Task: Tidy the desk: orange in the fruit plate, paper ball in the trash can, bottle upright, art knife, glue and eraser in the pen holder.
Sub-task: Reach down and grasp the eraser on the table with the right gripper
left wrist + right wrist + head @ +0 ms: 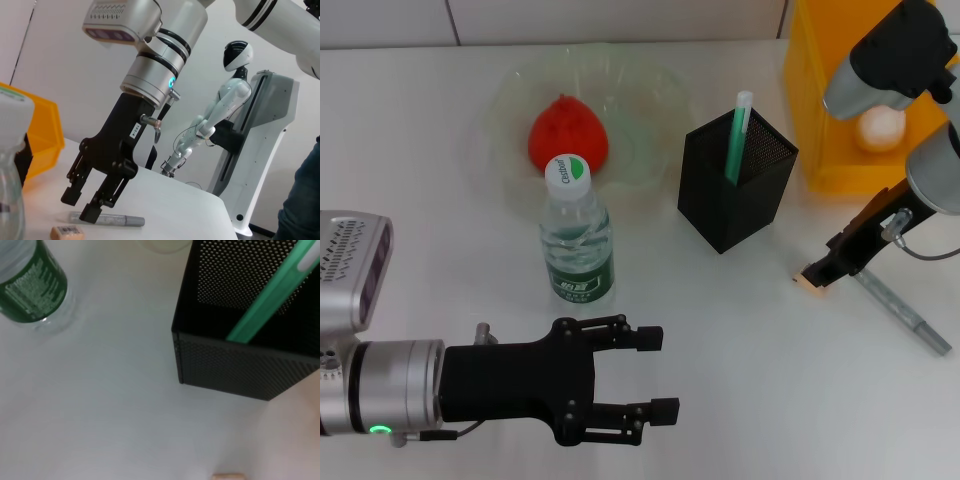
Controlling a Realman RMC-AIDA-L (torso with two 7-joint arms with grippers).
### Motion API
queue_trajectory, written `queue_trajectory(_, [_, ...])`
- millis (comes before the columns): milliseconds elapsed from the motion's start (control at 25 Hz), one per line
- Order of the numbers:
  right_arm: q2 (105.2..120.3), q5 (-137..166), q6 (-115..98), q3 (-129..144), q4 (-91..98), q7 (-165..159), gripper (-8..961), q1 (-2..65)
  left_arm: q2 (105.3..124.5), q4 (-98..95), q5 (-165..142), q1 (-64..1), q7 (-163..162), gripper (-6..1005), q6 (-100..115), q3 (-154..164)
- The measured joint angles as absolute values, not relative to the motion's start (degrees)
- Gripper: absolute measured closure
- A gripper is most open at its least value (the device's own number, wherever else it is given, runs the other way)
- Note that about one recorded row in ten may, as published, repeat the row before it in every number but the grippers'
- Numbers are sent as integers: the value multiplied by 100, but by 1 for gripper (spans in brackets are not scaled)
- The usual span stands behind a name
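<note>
The tiny beige rectangular eraser (pixel 65 231) with a printed sleeve lies flat on the white table (pixel 740 350), just below the right tool (pixel 79 204), whose fingers stand apart; the left tool (pixel 655 375) is also spread open.

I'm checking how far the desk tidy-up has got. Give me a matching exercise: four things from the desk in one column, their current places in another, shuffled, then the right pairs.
Things:
1. orange
2. paper ball
3. bottle
4. eraser

Places:
A. inside the yellow trash can
B. flat on the table, just under the right tool
C. in the green fruit plate
D. standing upright on the table in front of the plate

Pairs: 1-C, 2-A, 3-D, 4-B
</note>
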State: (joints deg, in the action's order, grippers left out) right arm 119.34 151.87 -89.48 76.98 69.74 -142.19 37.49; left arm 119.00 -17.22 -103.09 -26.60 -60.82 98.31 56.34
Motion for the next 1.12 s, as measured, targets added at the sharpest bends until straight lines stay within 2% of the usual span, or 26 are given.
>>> queue_trajectory(200, [11936,15191,-8713,7863,6671,-14222,411,3843,11900,-1722,-10308,-2662,-6081,197,9806,5627])
queue_trajectory(480, [11936,15195,-8569,7892,6333,-14224,555,3988,11901,-1722,-10309,-2667,-6081,197,9769,5638])
queue_trajectory(1120, [11937,15249,-8313,8124,6087,-14229,568,4061,11900,-1723,-10310,-2675,-6082,197,9750,5608])
